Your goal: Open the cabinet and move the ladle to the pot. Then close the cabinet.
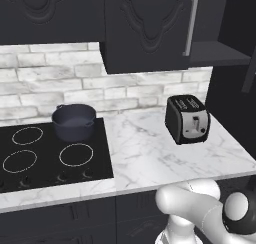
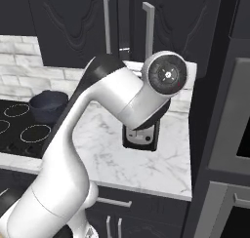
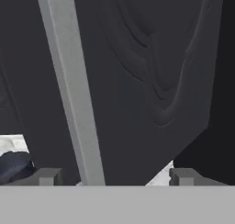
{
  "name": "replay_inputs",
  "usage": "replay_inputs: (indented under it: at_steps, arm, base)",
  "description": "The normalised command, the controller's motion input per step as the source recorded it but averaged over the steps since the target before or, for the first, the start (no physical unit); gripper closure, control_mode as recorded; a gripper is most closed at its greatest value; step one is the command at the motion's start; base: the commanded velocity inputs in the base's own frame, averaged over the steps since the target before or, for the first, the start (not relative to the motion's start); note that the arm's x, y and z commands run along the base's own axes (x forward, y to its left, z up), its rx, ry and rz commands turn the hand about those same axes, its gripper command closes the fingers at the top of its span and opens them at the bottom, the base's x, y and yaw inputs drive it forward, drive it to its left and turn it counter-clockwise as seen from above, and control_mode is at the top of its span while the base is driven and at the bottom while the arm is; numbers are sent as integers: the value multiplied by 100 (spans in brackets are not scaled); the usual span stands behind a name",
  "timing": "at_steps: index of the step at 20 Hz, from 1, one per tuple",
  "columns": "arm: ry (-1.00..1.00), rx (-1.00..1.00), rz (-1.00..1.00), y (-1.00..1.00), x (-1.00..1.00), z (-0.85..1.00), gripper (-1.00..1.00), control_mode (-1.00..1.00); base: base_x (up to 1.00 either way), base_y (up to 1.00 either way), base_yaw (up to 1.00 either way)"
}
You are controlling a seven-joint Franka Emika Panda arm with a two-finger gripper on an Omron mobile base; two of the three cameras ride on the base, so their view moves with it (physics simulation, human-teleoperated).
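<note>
At 12 o'clock above the worktop (image 1: 150, 153) the cabinet (image 1: 145, 28) door hangs swung out, tool (image 3: 110, 177) spread wide astride its bar handle (image 3: 73, 90), pot (image 1: 74, 121) on the stove at 9 o'clock; ladle transfer and closing remain, by my read.

The cabinet (image 1: 145, 28) doors are finished in matt black with carved relief; its bar handle (image 1: 189, 25) is rendered as smooth brushed silver metal. The pot (image 1: 74, 121) is given a dull, dark blue-grey metallic finish. The worktop (image 1: 160, 153) is surfaced in polished white marble with grey veining. The toaster (image 1: 187, 119) is finished in glossy black with a brushed-metal end panel. The hob (image 1: 45, 153) is shown as smooth black glass.
</note>
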Motion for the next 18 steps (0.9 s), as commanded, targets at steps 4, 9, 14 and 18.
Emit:
replay_inputs:
  at_steps: [4,9,14,18]
  arm:
    - [-18,0,-3,0,-49,0,-100,-100]
    - [-13,-1,-4,26,-53,0,-100,-100]
    - [-3,-3,-13,64,-36,0,-100,-100]
    - [2,-8,-23,81,0,0,-100,-100]
  base:
    - [0,0,0]
    - [0,0,0]
    - [0,0,0]
    - [0,0,0]
